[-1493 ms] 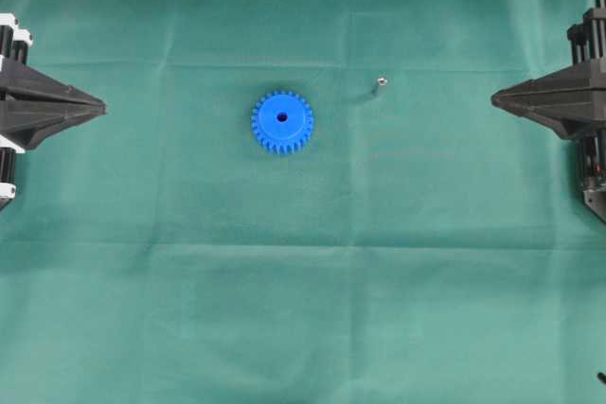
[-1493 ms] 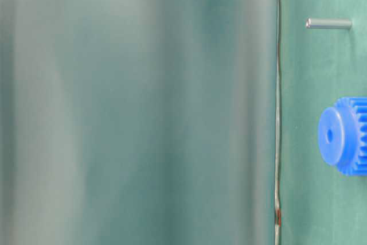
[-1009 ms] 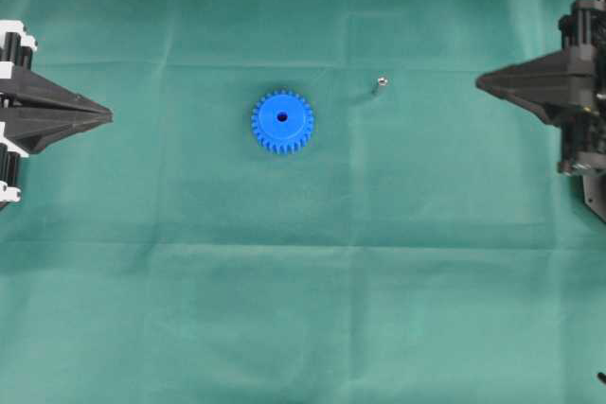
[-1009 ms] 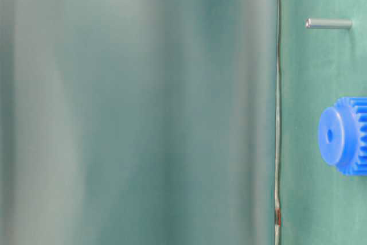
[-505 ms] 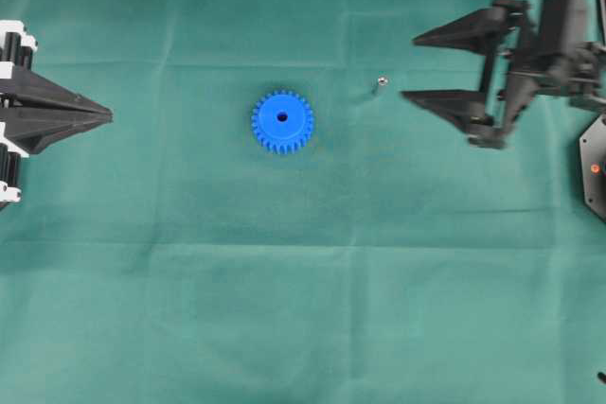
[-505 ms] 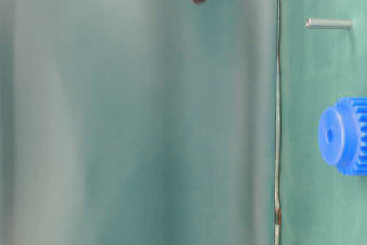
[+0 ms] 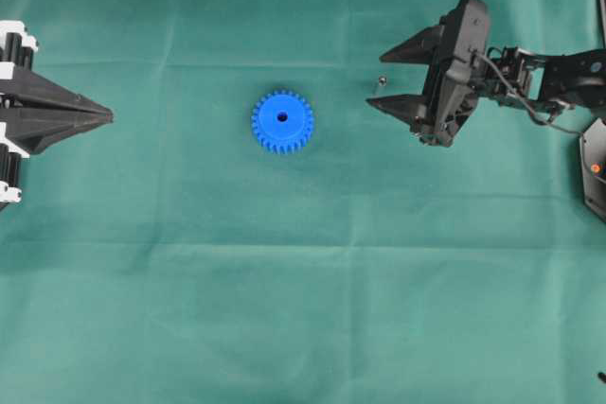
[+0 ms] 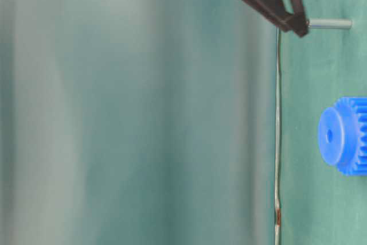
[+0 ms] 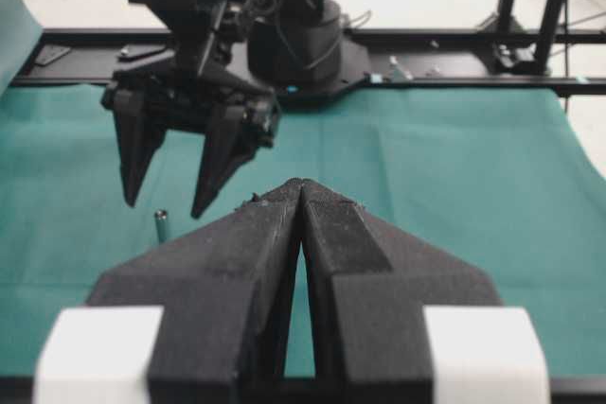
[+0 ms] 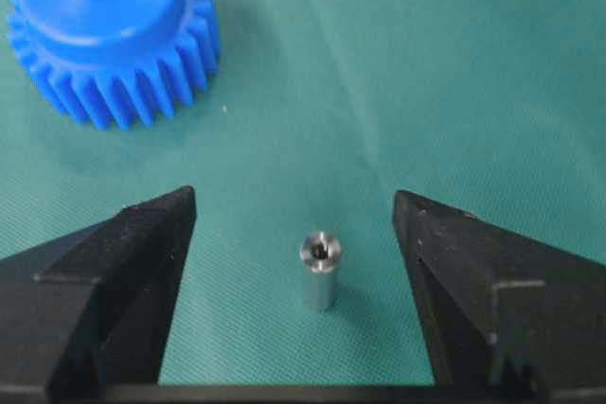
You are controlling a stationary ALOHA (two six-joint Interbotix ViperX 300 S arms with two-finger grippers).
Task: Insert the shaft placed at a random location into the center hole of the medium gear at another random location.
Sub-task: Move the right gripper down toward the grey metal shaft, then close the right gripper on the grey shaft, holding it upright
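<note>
We are reaching our right gripper (image 7: pixel 381 80) across the green cloth (image 7: pixel 303 281), fingers spread wide either side of the small upright silvery metal shaft (image 10: pixel 319 272), untouched, standing apart from the bright blue toothed plastic gear (image 7: pixel 282 122). Our left gripper (image 7: pixel 106 116) is resting pressed together.

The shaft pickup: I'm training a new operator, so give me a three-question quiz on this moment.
1. True or false: the shaft stands upright on the cloth, between the right end effector's open fingers, untouched.
2. Multiple choice: the medium gear lies A) in the right end effector, B) flat on the cloth, apart from the shaft, C) on the shaft.
3. Fill in: the left end effector is ____.

Key: 1 true; 2 B; 3 shut.
</note>
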